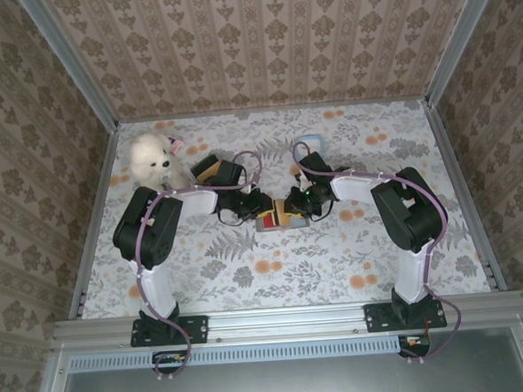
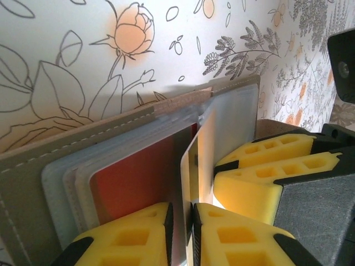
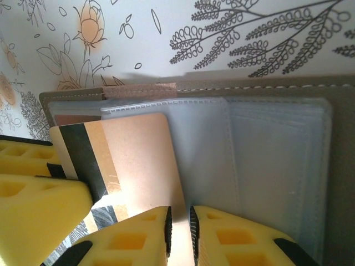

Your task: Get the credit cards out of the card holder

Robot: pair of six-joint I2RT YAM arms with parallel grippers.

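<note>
The card holder [image 1: 269, 223] lies spread open mid-table, grey-brown outside [image 2: 33, 177] with grey-blue pockets [image 3: 277, 155]. A red credit card [image 2: 133, 177] sits in a pocket on its left half. A tan credit card with a black stripe [image 3: 133, 155] stands up out of the holder, edge-on [image 2: 202, 149] in the left wrist view. My left gripper [image 2: 182, 233] [image 1: 264, 205] has that card's edge in a narrow slot, one pad off it. My right gripper [image 3: 178, 233] [image 1: 299, 202] is part open at the card's edge. Its fingers [image 2: 260, 183] reach in from the right.
A white plush toy [image 1: 153, 160] and a black-and-tan block [image 1: 214, 170] stand behind my left arm. A small light-blue flat piece [image 1: 310, 144] lies at the back middle. Patterned walls close the table on three sides.
</note>
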